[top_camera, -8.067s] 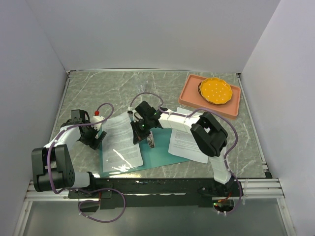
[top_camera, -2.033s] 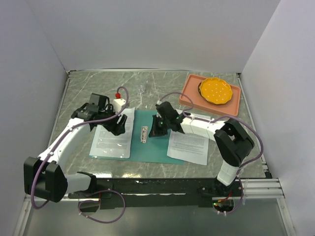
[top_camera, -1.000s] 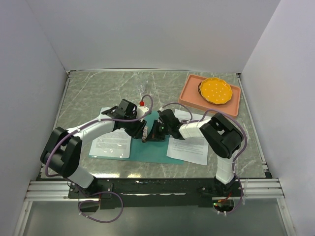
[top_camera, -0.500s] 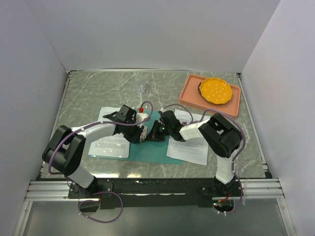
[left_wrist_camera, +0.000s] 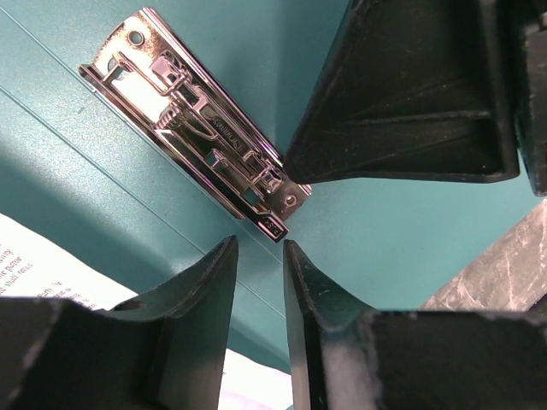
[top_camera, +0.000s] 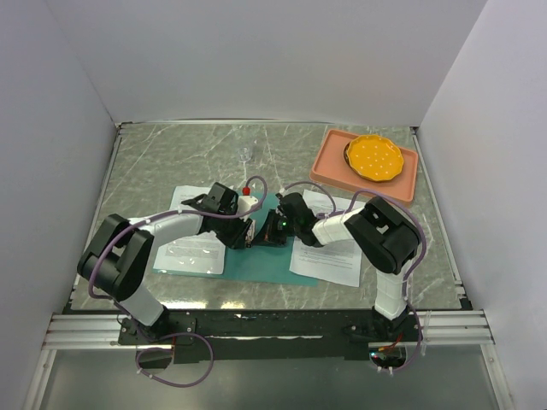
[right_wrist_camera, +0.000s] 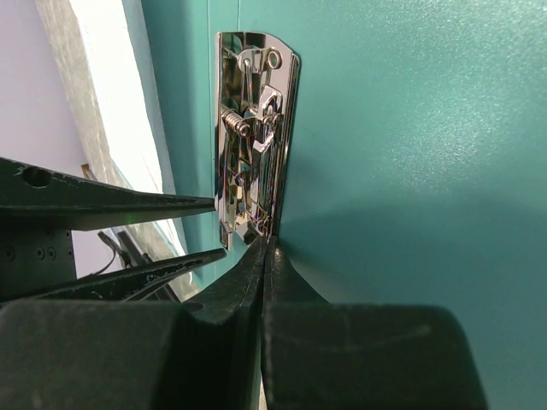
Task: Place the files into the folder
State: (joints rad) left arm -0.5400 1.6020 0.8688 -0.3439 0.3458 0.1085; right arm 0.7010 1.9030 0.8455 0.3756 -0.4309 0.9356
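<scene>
The teal folder (top_camera: 256, 263) lies open in the middle of the table. Its metal clip (left_wrist_camera: 197, 141) runs along the spine. One white printed file (top_camera: 192, 252) rests on the folder's left half, and another file (top_camera: 329, 260) lies over its right edge. My left gripper (left_wrist_camera: 261, 248) hovers at the clip's near end, its jaws a narrow gap apart with nothing between them. My right gripper (right_wrist_camera: 265, 243) is shut, its tips against the other side of the clip (right_wrist_camera: 252, 137). In the top view both grippers (top_camera: 248, 232) (top_camera: 268, 231) meet at the spine.
A salmon-pink tray (top_camera: 329, 166) holding an orange plate (top_camera: 374, 157) stands at the back right. A small clear glass object (top_camera: 246, 155) stands behind the folder. Grey walls close in the marble table (top_camera: 171, 162) on three sides.
My left gripper has swung from the left sheet to the clip at the spine and settled there, its jaws narrowing a good deal. The right gripper stays shut beside the clip.
</scene>
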